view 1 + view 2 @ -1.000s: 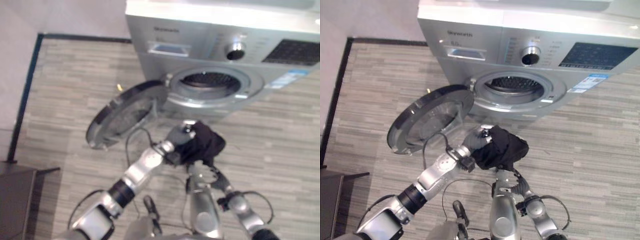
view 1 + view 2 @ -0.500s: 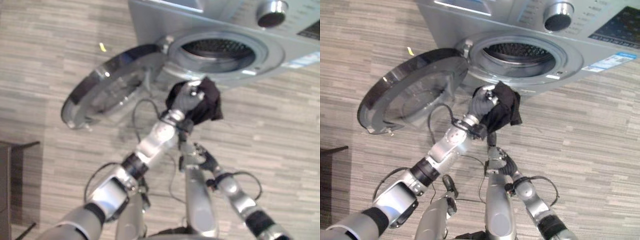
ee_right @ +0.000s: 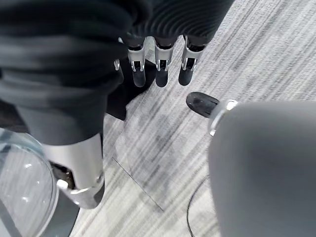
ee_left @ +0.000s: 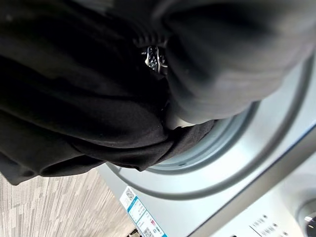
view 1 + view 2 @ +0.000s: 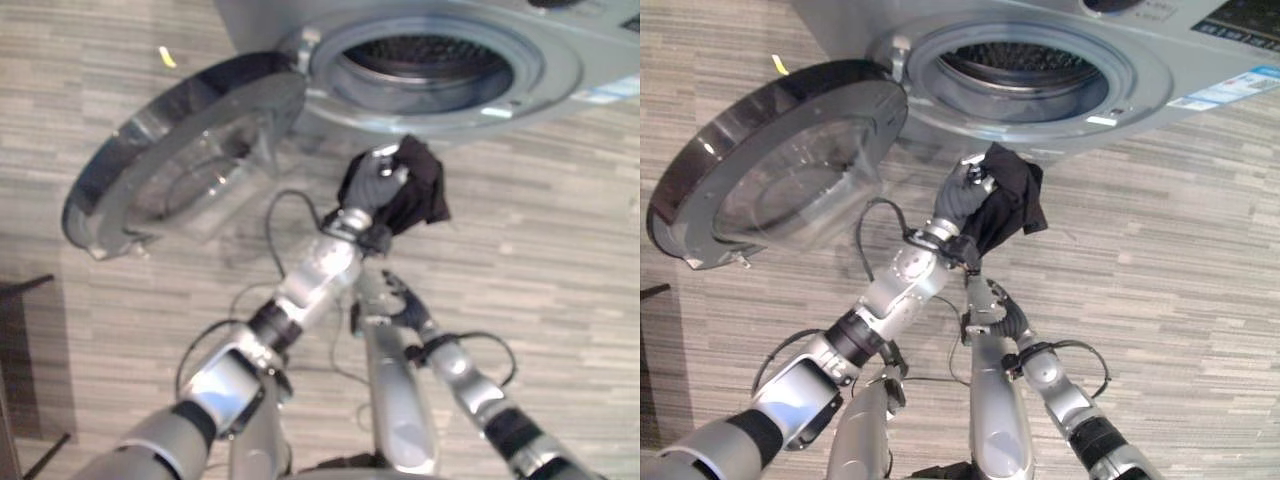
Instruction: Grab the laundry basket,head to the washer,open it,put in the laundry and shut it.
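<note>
I take the washer point(image 5: 1060, 60) as my landmark; it sits at the far side of the wood-grain floor point(image 5: 1200, 250), its round drum opening point(image 5: 1015, 70) facing me and clear. Its glass door point(image 5: 770, 160) hangs swung wide to the left of that opening, well out of the loading path.

Next down in size is the laundry: a bundle of black garment point(image 5: 1008, 198) held just in front of the washer, below the lower rim of the drum opening and not yet inside it. My left hand point(image 5: 962, 200) is clenched round the bundle, fingers curled into the cloth, with the arm reaching up from the lower left. From the left wrist view the dark fabric drapes over the hand, with the door ring close behind.

My right hand point(image 5: 985, 305) hangs lower and nearer to me than the washer, fingers relaxed and straight over the floor, carrying nothing.

I judge the garment light, soft and limp. It will sag and trail, so a loose fold could catch on the rim. I would keep the grip on the bunched middle, so that little cloth dangles, and carry it deep into the drum before letting go.
</note>
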